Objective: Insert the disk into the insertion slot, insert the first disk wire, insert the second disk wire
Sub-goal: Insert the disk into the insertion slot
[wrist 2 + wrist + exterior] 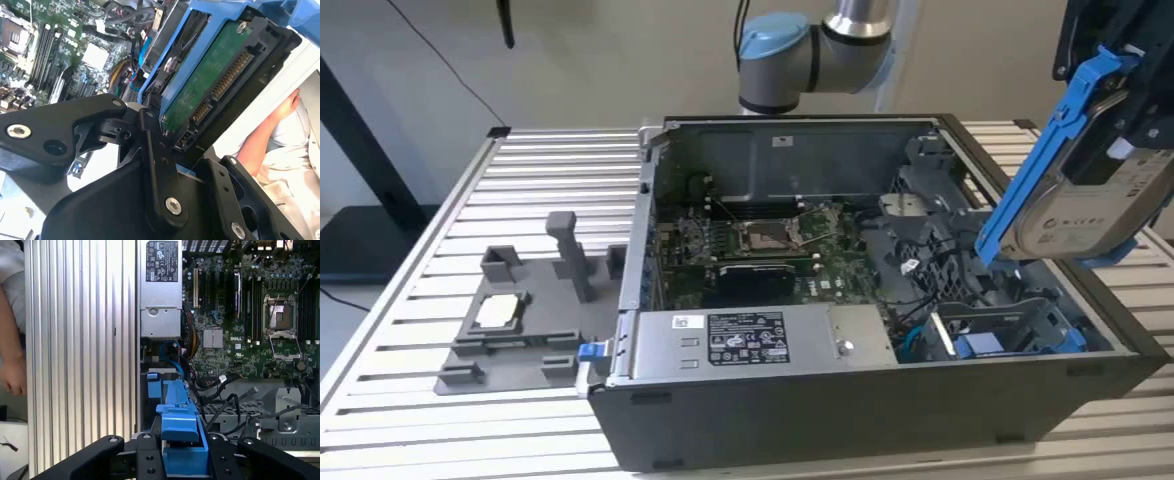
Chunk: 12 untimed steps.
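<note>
Blue plastic frames the disk (1101, 200), which hangs tilted in the air over the end of the black computer case (854, 420) at the exterior view's right. It is above the insertion slot (994, 335) and apart from it. The print on its white label is too small to read. A silver power-supply box (834, 345) in the case carries a black-and-white sticker, and the case stands on a ribbed tabletop (547, 170).

In the second wrist view the black jaws are closed on the disk (210, 85), whose green circuit board and connector face the camera. A person's arm (267, 132) lies beyond.

In the first wrist view the disk's blue frame (180, 425) sits clamped between the jaws over the drive-bay end of the case.
</note>
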### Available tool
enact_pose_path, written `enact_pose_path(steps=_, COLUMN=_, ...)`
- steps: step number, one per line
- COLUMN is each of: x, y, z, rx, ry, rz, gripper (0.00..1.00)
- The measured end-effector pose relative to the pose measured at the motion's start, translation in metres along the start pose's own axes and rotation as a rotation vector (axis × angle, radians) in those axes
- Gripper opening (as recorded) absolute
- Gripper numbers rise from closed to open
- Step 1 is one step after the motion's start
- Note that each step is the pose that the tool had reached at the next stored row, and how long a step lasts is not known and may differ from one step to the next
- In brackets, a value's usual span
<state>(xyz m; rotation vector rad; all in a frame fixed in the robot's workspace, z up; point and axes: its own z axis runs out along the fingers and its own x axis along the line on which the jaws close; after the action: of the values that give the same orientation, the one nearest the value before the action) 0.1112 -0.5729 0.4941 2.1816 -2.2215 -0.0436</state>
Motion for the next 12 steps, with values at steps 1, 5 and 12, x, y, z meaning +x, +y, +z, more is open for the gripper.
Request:
enact_pose_path(steps=1, x=0.0000, y=0.0000, z=0.0007, rx=0.0000, ry=0.0011, rz=0.000, gripper=0.33)
enact_pose_path(steps=5, x=0.0000, y=-0.0002, z=0.0045, rx=0.0003, ry=0.0048, rz=0.000, gripper=0.33)
enact_pose_path(steps=12, x=0.0000, y=-0.0005, z=0.0131, rx=0.0005, ry=0.0101, rz=0.000, gripper=0.33)
